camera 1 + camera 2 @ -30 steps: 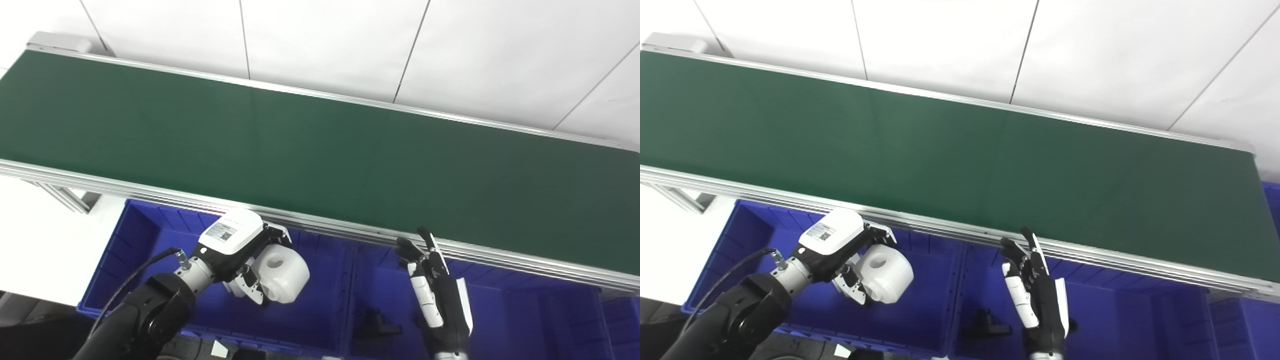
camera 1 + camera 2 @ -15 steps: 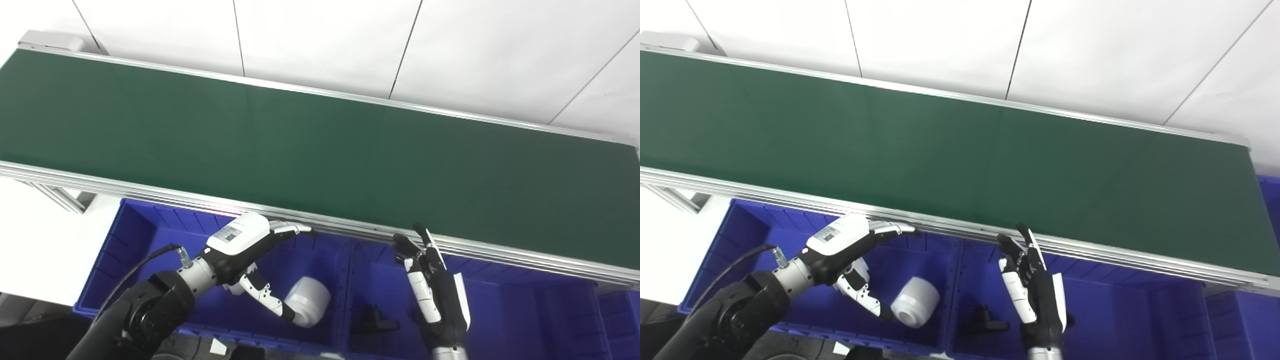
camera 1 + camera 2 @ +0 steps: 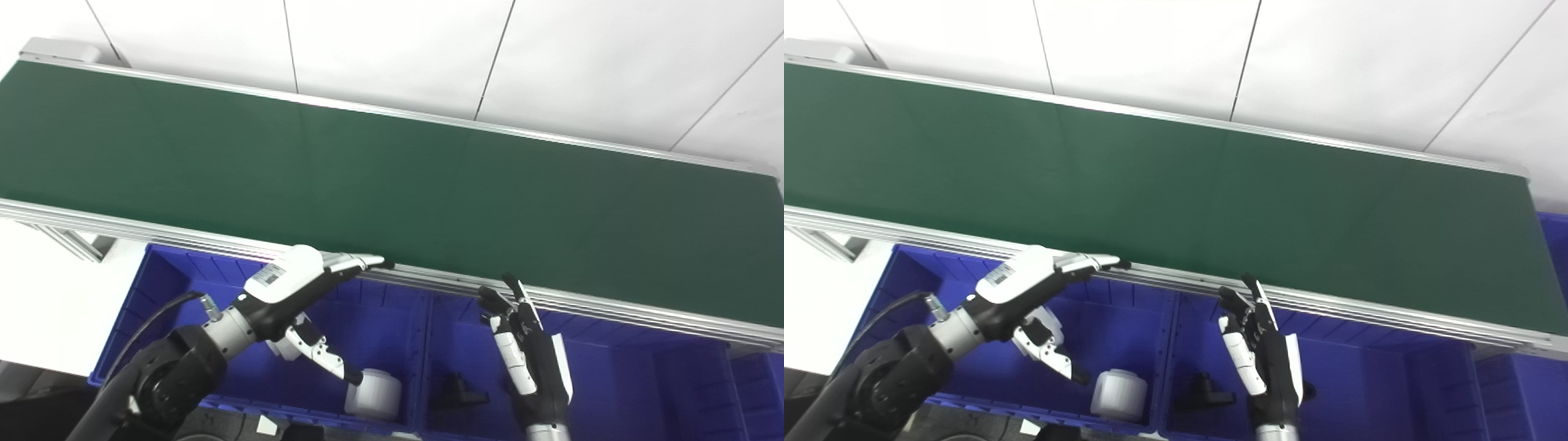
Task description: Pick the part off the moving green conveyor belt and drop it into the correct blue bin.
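A white cylindrical part [image 3: 373, 395] lies on the floor of the left blue bin [image 3: 184, 288], near its front right corner. My left hand [image 3: 300, 288] hovers above that bin, open, fingers stretched toward the belt's near rail and thumb pointing down at the part without holding it. My right hand [image 3: 527, 349] stands upright and open over the middle blue bin [image 3: 465, 331], holding nothing. The green conveyor belt [image 3: 392, 177] carries nothing in view.
A small black part [image 3: 458, 392] lies in the middle bin beside my right hand. An aluminium rail [image 3: 429, 278] runs along the belt's near edge above the bins. More blue bin compartments [image 3: 1507, 392] continue to the right. White floor tiles lie beyond the belt.
My left hand opened and let go of the white part, which fell into the left bin and settled upright near its front. The right hand barely moved. The view shifted slightly.
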You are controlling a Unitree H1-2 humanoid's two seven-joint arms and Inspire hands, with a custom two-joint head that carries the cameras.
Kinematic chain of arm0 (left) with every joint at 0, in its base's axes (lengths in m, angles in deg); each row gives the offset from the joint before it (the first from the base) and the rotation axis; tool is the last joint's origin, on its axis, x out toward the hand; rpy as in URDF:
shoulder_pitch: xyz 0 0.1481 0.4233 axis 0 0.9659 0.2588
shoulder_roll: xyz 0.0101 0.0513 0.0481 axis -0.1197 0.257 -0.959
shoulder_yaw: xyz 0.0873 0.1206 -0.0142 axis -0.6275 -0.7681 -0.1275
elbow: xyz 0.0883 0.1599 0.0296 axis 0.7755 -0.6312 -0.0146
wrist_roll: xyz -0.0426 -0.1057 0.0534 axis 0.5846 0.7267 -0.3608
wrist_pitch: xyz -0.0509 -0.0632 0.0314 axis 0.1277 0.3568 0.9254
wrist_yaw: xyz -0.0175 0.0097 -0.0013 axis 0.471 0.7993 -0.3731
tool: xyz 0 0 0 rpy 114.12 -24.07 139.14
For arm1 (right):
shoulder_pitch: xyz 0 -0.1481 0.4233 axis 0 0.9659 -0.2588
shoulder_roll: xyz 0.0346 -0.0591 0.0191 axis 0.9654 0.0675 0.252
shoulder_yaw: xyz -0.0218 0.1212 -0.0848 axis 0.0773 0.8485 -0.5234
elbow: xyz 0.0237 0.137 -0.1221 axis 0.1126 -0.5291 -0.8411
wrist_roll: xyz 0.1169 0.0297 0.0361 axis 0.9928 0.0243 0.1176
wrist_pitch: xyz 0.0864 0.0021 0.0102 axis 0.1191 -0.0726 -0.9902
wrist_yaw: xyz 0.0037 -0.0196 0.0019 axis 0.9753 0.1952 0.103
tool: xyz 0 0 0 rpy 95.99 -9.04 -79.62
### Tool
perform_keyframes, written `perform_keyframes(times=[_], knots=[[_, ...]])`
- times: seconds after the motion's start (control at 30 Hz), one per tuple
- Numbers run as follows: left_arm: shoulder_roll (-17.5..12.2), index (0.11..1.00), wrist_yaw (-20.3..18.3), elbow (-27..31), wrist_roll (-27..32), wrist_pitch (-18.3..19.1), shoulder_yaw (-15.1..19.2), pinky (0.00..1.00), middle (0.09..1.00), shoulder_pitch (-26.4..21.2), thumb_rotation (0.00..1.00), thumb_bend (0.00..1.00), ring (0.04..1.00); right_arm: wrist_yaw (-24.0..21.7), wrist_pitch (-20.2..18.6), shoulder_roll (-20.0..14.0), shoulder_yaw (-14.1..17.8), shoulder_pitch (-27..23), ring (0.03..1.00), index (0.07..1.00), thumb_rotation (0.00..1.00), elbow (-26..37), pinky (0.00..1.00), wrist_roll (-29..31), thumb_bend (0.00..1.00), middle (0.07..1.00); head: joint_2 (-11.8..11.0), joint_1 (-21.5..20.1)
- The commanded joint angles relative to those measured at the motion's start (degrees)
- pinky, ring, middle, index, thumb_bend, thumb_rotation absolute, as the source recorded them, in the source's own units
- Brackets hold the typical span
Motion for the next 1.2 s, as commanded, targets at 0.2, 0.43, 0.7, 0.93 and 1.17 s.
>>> perform_keyframes(times=[0.2,0.43,0.7,0.93,1.17], knots=[[17.2,0.983,6.3,15.2,25.2,21.0,7.2,0.89,0.986,11.7,0.81,0.89,0.959,1.1,0.7,1.3,-1.5,0.2,0.811,0.949,0.76,1.2,0.78,-2.5,0.76,0.806,-1.3,-5.0],[19.4,1.0,6.9,6.5,26.9,15.2,7.1,1.0,1.0,15.6,0.88,0.85,1.0,5.1,2.7,3.6,-2.0,0.5,0.866,0.946,0.78,-0.9,0.84,-7.0,0.77,0.872,-3.0,-10.2],[18.3,1.0,10.0,-8.4,24.3,4.8,9.3,1.0,1.0,10.5,0.85,0.92,1.0,8.2,3.8,5.2,-3.1,0.2,0.914,0.946,0.81,-2.6,0.88,-9.9,0.76,0.945,-3.8,-13.5],[17.5,1.0,9.7,-11.1,25.5,2.2,10.3,1.0,1.0,9.7,0.87,0.91,1.0,11.2,4.7,6.6,-3.6,-0.2,0.916,0.927,0.8,-4.4,0.89,-11.6,0.75,0.95,-4.6,-17.9],[15.8,1.0,7.7,-13.3,30.2,2.2,11.8,1.0,1.0,8.4,0.85,0.91,1.0,14.5,5.5,8.2,-4.7,-1.8,0.94,0.914,0.8,-8.0,0.92,-13.8,0.73,0.966,-6.9,-27.2]])
